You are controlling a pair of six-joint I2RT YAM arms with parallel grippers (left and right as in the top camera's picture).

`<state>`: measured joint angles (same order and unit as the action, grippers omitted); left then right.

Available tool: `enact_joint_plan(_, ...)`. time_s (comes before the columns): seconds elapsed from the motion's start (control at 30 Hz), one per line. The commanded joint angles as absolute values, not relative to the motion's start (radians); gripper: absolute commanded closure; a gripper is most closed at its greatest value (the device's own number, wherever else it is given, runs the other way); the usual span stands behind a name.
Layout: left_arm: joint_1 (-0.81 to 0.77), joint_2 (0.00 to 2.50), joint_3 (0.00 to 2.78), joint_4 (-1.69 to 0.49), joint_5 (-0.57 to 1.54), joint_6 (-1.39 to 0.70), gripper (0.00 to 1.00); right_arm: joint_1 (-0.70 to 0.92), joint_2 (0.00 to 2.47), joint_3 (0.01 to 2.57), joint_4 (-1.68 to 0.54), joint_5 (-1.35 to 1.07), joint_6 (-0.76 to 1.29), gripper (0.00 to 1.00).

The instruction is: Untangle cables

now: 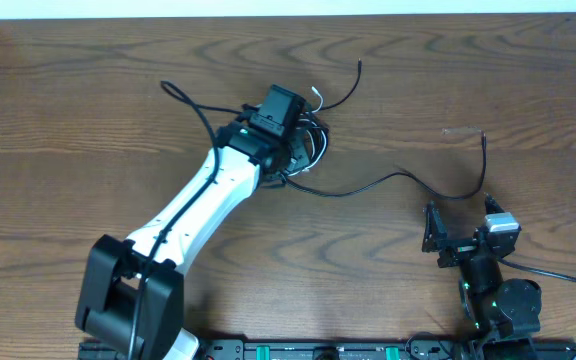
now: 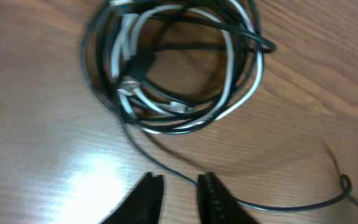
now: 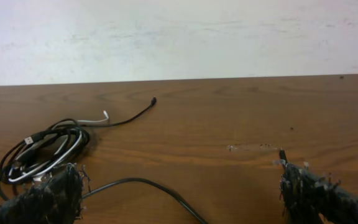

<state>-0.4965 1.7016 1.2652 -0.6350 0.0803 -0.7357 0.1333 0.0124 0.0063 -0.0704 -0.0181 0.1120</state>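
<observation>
The cables lie coiled together: black cables [image 2: 166, 127] loop round one white cable [image 2: 255, 78] on the wooden table. In the overhead view the coil [image 1: 310, 142] is half hidden under my left gripper [image 1: 280, 112]. One black strand [image 1: 398, 177] runs right from the coil toward my right gripper [image 1: 460, 225]. My left gripper [image 2: 179, 182] hovers just short of the coil, its jaws a narrow gap apart, and a thin black strand [image 2: 166, 169] passes just beyond their tips, not between them. My right gripper [image 3: 179, 186] stands wide open, with a black strand [image 3: 135, 182] on the table just beyond its fingertips.
A loose black end reaches toward the back of the table [image 1: 358, 66]. A white plug end [image 1: 316, 96] sticks out behind the coil. Bare table [image 1: 68, 150] stretches to the left edge, and a pale wall [image 3: 179, 37] rises behind it.
</observation>
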Motion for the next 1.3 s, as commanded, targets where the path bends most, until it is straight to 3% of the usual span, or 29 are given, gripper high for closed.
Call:
enact_joint_plan(0.0, -0.536, 1.753, 1.263, -0.575, 0.066, -0.614, 0.67, 0.131, 0.008, 0.005, -0.075, -0.01, 0.099, 0.01)
enact_joint_plan(0.13, -0.56, 1.807, 1.263, -0.478, 0.065, -0.527, 0.54, 0.131, 0.008, 0.006, -0.075, -0.01, 0.099, 0.01)
enact_joint_plan(0.47, -0.562, 1.94, 1.263, -0.362, -0.08, -0.525, 0.53, 0.131, 0.008, 0.006, -0.075, -0.01, 0.099, 0.01)
enact_joint_plan(0.73, -0.562, 2.017, 1.263, -0.35, -0.079, -0.539, 0.53, 0.131, 0.008, 0.006, -0.075, -0.01, 0.099, 0.01)
enact_joint_plan(0.9, -0.562, 2.02, 1.263, -0.389, -0.006, -0.538, 0.6, 0.131, 0.008, 0.006, -0.075, -0.01, 0.099, 0.01)
enact_joint_plan(1.07, -0.562, 2.02, 1.263, -0.463, 0.065, -0.534, 0.91, 0.131, 0.008, 0.005, -0.075, -0.01, 0.099, 0.01)
enact_joint_plan(1.27, -0.561, 2.014, 1.263, -0.6, 0.149, -0.533, 0.92, 0.131, 0.008, 0.006, -0.075, -0.01, 0.099, 0.01)
